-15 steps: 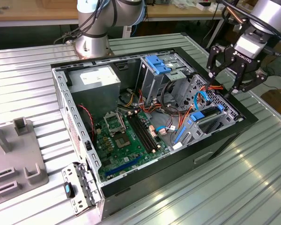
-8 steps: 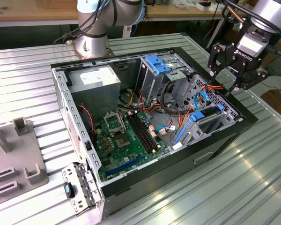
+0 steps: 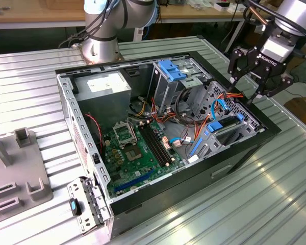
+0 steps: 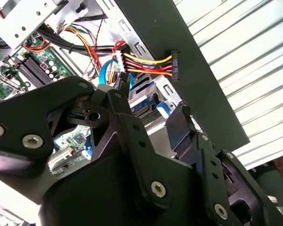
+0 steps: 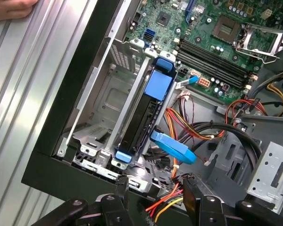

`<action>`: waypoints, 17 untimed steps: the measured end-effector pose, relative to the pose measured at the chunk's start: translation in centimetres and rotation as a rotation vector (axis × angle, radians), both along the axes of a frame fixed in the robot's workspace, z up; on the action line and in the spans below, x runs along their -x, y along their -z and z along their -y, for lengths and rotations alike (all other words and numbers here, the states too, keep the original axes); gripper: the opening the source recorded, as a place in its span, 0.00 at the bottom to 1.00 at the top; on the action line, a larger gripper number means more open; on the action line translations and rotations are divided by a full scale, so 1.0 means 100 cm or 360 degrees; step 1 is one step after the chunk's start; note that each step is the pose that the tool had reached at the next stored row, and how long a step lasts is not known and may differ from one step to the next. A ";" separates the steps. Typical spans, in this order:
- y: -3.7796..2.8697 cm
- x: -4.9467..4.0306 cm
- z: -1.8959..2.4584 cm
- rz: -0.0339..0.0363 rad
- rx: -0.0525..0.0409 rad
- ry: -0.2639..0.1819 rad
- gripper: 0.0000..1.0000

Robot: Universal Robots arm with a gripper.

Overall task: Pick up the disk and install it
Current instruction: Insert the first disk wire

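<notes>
Closest in the second wrist view are the black links of the gripper [image 4: 153, 101], its two fingers [image 4: 125, 87] spread well apart with nothing clamped between them. Past them a black power connector [image 4: 174, 63] on red, yellow and black wires hangs by the dark wall of the computer case [image 4: 179, 42]. In the gap between the fingers sits what looks like the disk [image 4: 142, 104], dark with blue edging, though the fingers hide much of it. The green motherboard [image 4: 19, 70] lies beyond.

In the first wrist view the gripper [image 5: 155, 184] hovers over the case wall [image 5: 61, 174], jaws wide and empty, the coloured wires running up between them. The disk [image 5: 141, 120] stands on edge in the drive bay [image 5: 104, 99] between two metal rails, its blue carrier showing at both ends. A blue data cable [image 5: 172, 147] lies just beside it. A hand [image 5: 9, 8] rests on the ribbed metal table [image 5: 28, 94].

In the exterior view the gripper [image 3: 252, 87] hangs above the case's corner at the exterior view's right, fingers apart. The disk [image 3: 225, 127] sits low in the bay beneath it, near the case wall [image 3: 168, 189]. A tall drive cage [image 3: 168, 87] stands nearby.
</notes>
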State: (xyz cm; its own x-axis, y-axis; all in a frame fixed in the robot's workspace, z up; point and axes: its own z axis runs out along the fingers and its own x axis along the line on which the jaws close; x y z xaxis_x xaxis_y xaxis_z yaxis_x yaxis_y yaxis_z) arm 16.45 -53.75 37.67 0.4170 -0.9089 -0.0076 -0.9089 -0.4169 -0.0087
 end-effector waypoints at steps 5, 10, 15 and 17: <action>0.0001 -0.0102 0.0000 0.0000 0.0000 -0.0051 0.58; 0.0025 -0.0123 0.0001 0.0000 0.0000 -0.0241 0.58; 0.0059 -0.0124 0.0021 0.0000 0.0000 -0.0383 0.58; 0.0065 -0.0144 0.0022 0.0000 0.0000 -0.0470 0.58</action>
State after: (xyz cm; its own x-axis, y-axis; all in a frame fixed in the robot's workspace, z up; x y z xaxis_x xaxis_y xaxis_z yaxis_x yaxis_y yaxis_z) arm 17.88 -53.97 37.02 0.6633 -0.7483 -0.0076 -0.7483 -0.6633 -0.0087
